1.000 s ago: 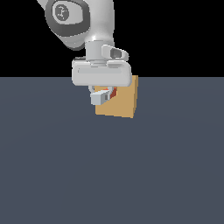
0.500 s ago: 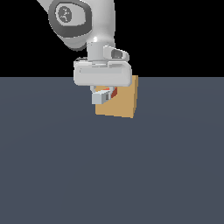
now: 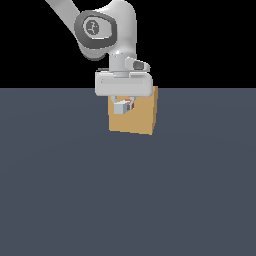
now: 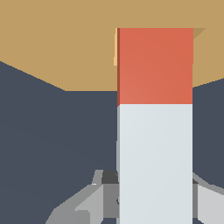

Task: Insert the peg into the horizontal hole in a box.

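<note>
The peg (image 4: 155,65), a slim square-section bar, orange-red at its far end and pale grey-white nearer the wrist, runs lengthwise straight out from the pincer (image 3: 123,107) toward the plain tan cube-shaped box (image 3: 142,120). Its red tip meets the box's face; the hole itself is hidden behind it. The pincer is clamped on the peg's grey part, just before the box, above the dark grey bench (image 3: 125,195).

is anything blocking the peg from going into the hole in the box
Nothing visible does. In the wrist view the peg, held in the pincer, runs straight to the box, its orange end meeting the face at the hole, with no other object between them.
</note>
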Available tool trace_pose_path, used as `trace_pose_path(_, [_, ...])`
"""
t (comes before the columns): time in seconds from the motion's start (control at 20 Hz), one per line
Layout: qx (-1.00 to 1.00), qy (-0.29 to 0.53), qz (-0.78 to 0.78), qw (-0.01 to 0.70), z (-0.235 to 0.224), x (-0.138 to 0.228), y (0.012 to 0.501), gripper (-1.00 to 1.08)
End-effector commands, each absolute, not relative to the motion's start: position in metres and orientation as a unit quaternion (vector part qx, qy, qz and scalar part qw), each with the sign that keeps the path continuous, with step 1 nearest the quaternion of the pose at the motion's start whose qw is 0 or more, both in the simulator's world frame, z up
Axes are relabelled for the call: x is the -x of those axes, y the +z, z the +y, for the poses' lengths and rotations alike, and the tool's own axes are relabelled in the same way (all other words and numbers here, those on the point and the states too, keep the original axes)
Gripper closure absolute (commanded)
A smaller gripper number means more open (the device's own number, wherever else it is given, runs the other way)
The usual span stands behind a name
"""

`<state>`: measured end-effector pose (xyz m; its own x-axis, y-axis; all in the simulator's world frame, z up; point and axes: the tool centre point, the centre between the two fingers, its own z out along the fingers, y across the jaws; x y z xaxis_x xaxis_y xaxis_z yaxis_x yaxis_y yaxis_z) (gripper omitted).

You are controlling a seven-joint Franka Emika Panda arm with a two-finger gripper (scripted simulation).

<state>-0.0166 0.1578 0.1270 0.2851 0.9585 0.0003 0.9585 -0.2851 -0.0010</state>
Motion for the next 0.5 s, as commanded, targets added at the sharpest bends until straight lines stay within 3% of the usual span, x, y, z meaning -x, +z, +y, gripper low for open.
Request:
trace_pose_path(0.0, [0.802, -0.001, -0.597, 0.0, 0.173, 0.011, 0.128, 1.08])
trace_pose_path(0.45, [0.802, -0.001, -0.597, 0.0, 0.191, 0.004, 0.129, 1.08])
